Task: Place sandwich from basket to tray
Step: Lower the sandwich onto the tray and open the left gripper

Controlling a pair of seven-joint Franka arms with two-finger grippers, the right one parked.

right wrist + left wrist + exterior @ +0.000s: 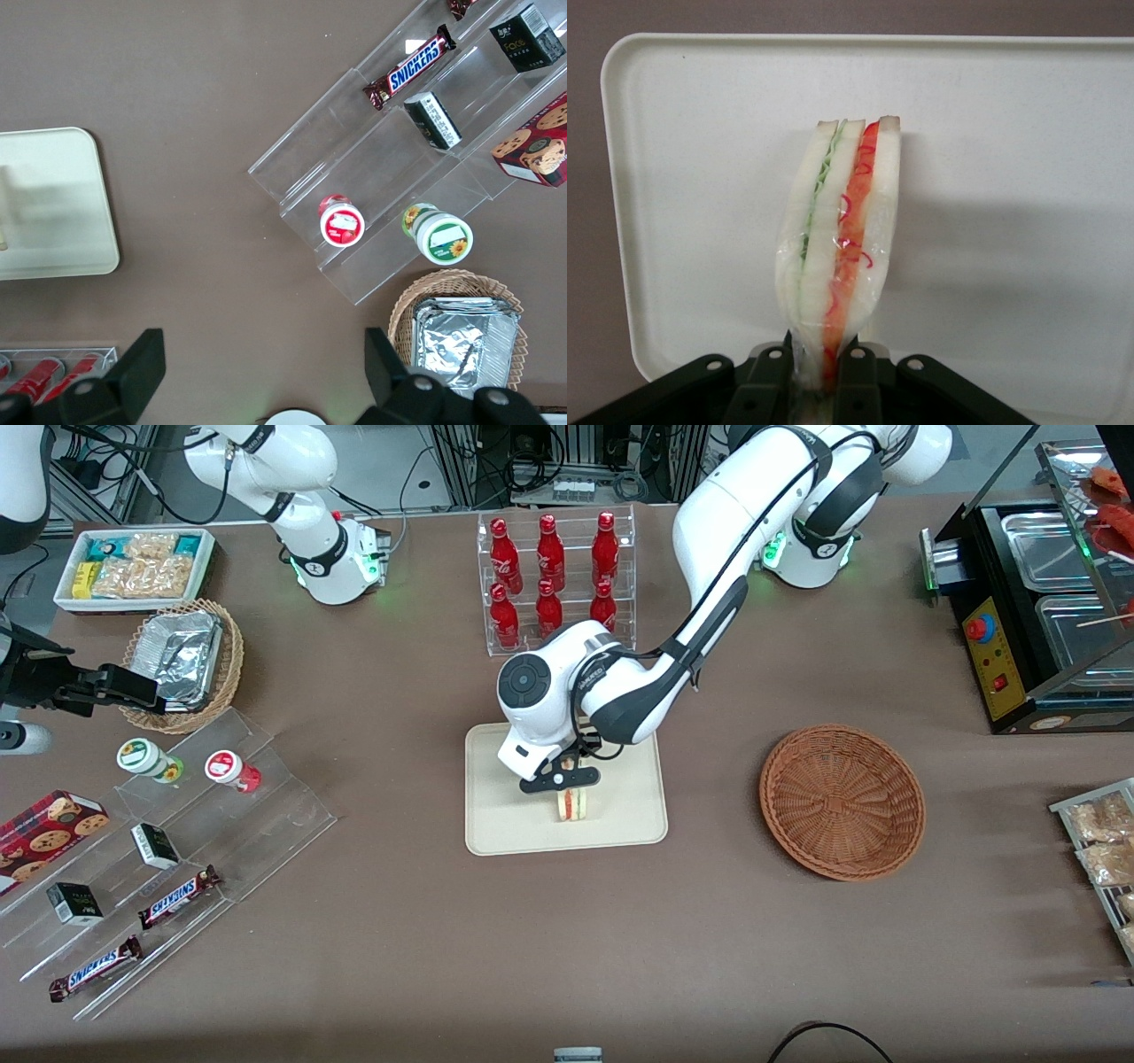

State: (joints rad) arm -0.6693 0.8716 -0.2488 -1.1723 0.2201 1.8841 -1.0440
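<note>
Placing step, near its end. Left arm's gripper [567, 782] over the flat cream-beige tray [496, 828], fingers [769, 382] pinching the small clear-wrapped triangular sandwich [573, 804]; round reddish-brown wicker basket [842, 801] empty, well apart from the tray. Next, probably: lower onto the tray, release, lift straight up.

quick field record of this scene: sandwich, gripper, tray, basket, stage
sandwich: upright, wrapped, pinched at one edge
gripper: over the tray, jaws shut on the sandwich
tray: cream, under the sandwich; contact unclear
basket: reddish-brown wicker, holds nothing, beside the tray toward the working arm's end
stage: sandwich at the tray, not yet released
</note>
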